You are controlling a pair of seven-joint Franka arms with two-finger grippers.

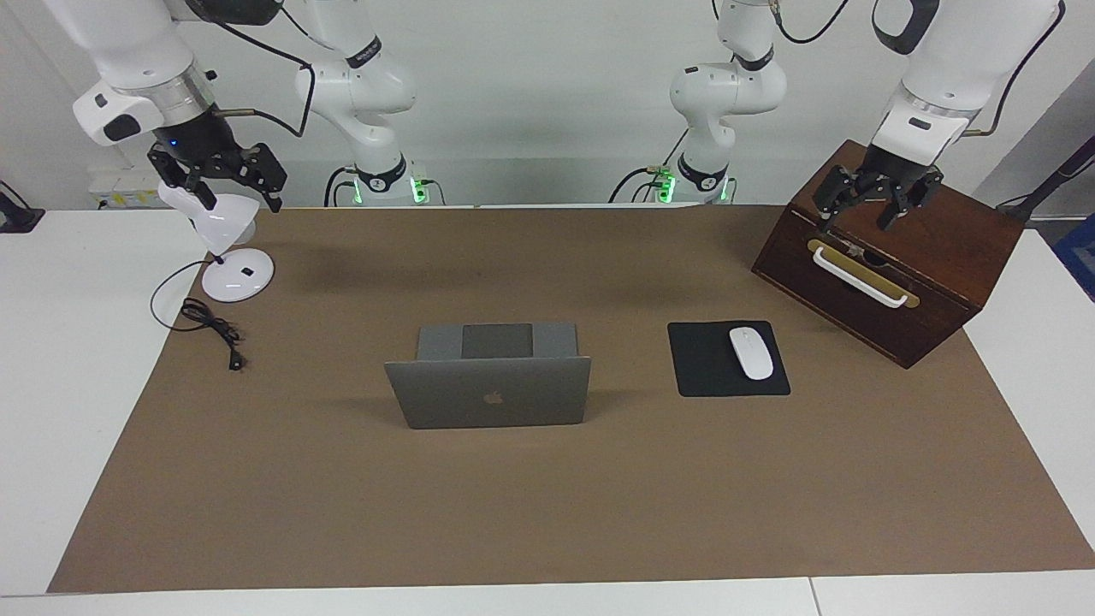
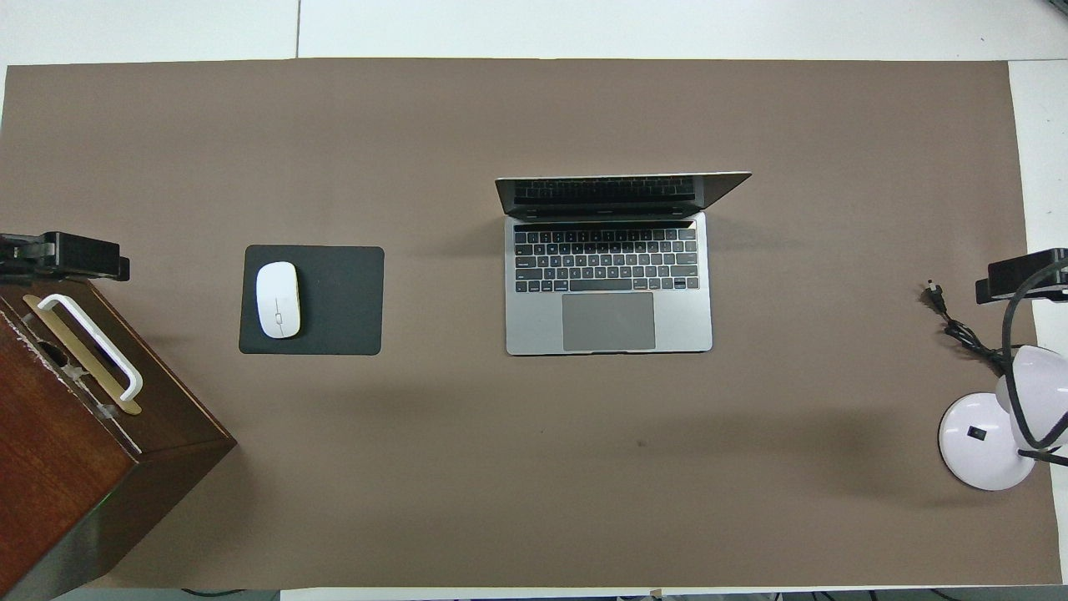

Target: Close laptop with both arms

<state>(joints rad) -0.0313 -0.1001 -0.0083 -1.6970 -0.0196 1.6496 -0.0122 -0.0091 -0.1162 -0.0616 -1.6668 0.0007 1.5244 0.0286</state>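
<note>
Facing view shows the laptop (image 1: 488, 392) standing open mid-mat, well apart from both claws: the left claw (image 1: 874, 202) hangs open over the wooden box (image 1: 890, 282), and the right claw (image 1: 224, 180) hangs open over the desk lamp (image 1: 224, 248). Likely risks: a claw could clip the lamp or box on leaving, or uneven pushes could skid the laptop or slam its lid.

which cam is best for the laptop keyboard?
Overhead view: the laptop lies open toward it, with keys and trackpad fully visible. The facing view shows only the lid's back with the logo, plus a strip of the base.
</note>
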